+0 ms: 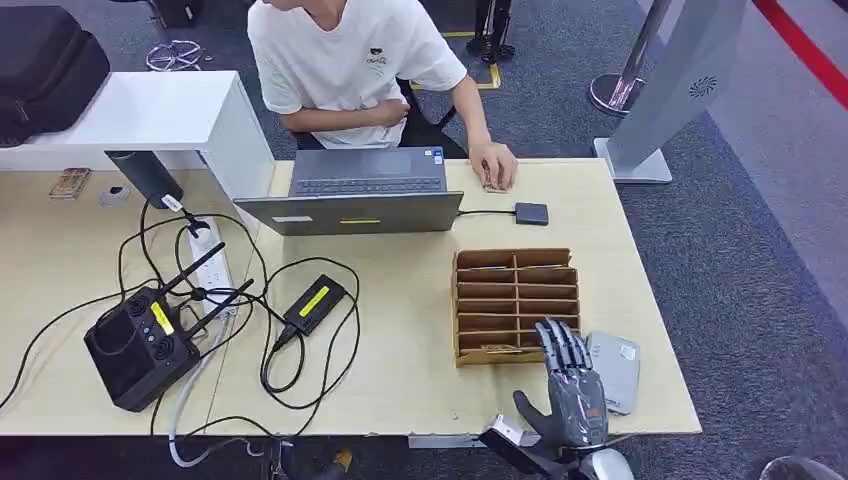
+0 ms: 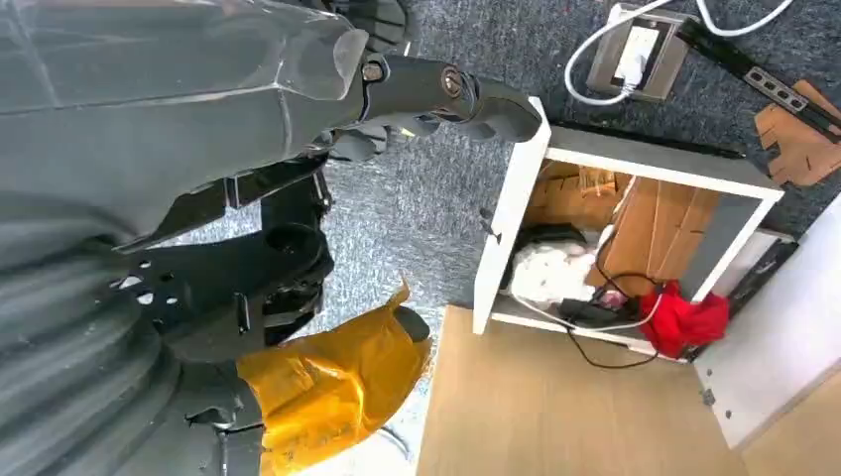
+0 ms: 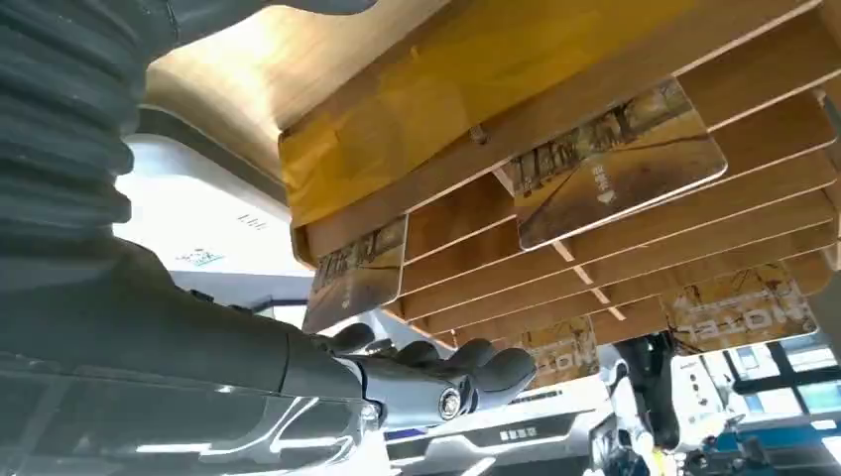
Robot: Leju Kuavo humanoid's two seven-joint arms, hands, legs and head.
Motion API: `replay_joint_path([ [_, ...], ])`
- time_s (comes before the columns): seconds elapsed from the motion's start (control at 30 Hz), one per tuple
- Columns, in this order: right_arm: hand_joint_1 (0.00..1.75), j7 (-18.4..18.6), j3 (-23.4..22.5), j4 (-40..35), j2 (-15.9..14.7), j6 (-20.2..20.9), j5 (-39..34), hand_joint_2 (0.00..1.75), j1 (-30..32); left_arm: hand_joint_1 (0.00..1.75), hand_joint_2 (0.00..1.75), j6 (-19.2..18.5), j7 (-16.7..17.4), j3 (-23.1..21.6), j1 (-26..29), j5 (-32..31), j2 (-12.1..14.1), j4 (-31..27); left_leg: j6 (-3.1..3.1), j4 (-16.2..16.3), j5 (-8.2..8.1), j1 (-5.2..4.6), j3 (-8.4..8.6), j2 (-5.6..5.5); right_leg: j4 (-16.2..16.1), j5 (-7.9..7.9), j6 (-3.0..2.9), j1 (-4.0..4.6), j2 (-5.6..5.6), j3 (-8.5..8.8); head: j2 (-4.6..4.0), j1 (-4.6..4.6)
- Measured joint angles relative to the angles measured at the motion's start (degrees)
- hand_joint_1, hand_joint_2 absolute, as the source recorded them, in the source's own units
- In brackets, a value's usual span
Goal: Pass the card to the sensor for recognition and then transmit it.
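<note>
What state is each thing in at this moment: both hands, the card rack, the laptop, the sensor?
Right robot hand: open, fingers extended at the rack's near right corner, holding nothing.
Left robot hand: hanging below the table, fingers curled, holding nothing.
Wooden card rack: flat on the table, cards in several slots.
Laptop: open, facing the person.
Grey sensor pad: flat, nothing on it.
</note>
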Motion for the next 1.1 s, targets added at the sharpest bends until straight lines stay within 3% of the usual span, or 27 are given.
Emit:
replay_joint_path([
  [0.5, 0.0, -2.32, -5.81, -0.46, 0.81, -0.04, 2.71, 1.75, -1.97, 0.0, 1.75, 0.0, 0.46, 0.2, -0.1, -0.15, -0.11, 0.0, 0.0, 0.0, 0.02, 0.0, 0.08, 0.0, 0.02, 0.0, 0.0, 0.0, 0.0, 0.09, 0.0, 0.0],
  [1.1, 0.0, -3.87, -6.84, 0.85, 4.06, -0.04, 4.74, 1.75, -5.31, 0.0, 1.75, 0.33, 1.03, 0.22, -0.24, -1.66, -0.29, 0.0, -0.01, 0.0, 0.03, 0.0, 0.11, -0.02, 0.02, 0.0, 0.0, 0.0, -0.02, 0.13, 0.0, 0.0],
])
